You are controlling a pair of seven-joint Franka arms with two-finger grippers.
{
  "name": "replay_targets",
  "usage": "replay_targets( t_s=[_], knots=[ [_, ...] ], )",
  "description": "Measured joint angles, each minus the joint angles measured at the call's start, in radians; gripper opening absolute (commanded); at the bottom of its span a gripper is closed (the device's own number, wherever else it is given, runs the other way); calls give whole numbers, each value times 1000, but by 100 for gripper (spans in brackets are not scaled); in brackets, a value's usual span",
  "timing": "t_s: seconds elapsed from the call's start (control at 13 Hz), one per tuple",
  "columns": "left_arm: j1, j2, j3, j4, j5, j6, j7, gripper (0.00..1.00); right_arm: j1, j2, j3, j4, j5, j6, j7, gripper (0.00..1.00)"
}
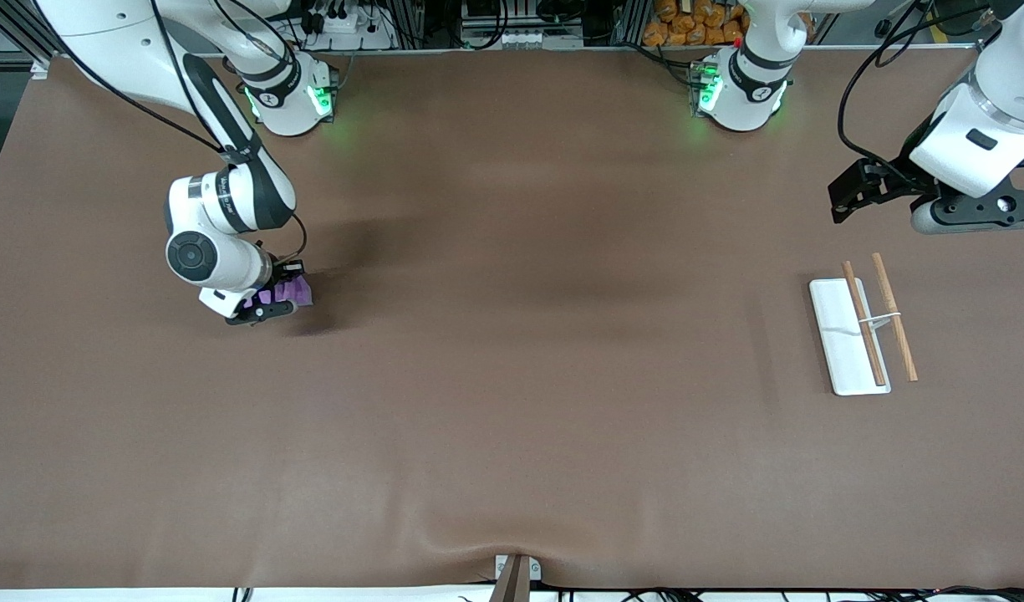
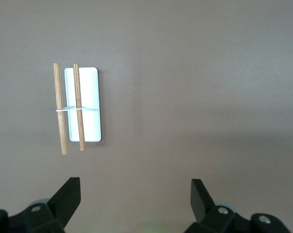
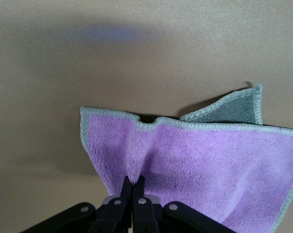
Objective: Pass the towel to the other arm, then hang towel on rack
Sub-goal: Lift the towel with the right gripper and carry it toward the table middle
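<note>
The purple towel [image 1: 287, 292] lies at the right arm's end of the table, mostly under the right wrist. My right gripper [image 1: 265, 303] is down on it. In the right wrist view the towel [image 3: 199, 160] is pinched into a fold, and the right gripper [image 3: 135, 182] is shut on that fold. A grey corner of the reverse side sticks up. The rack [image 1: 846, 334], a white tray with two brown rods, sits at the left arm's end. My left gripper [image 1: 846, 196] hangs open above the table near the rack [image 2: 90, 104]; the left gripper [image 2: 135, 191] holds nothing.
The brown table cover [image 1: 512, 376] spans the whole view. Both arm bases [image 1: 290, 100] stand along the table edge farthest from the front camera. A small bracket [image 1: 516, 573] sits at the edge nearest the front camera.
</note>
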Motion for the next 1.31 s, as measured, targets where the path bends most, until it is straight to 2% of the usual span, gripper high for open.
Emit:
replay_targets(
  t_s=[0.15, 0.54, 0.92, 1.31],
  knots=[
    [-1, 0, 0, 0, 0, 0, 0, 100, -2, -4, 0, 15, 16, -31, 3, 0],
    [-1, 1, 0, 0, 0, 0, 0, 100, -1, -20, -1, 168, 140, -274, 40, 0],
    [-1, 4, -1, 0, 0, 0, 0, 100, 34, -37, 8, 349, 209, -494, 282, 0],
    [-1, 4, -1, 1, 0, 0, 0, 100, 87, -37, 10, 457, 359, -581, 506, 0]
  ],
)
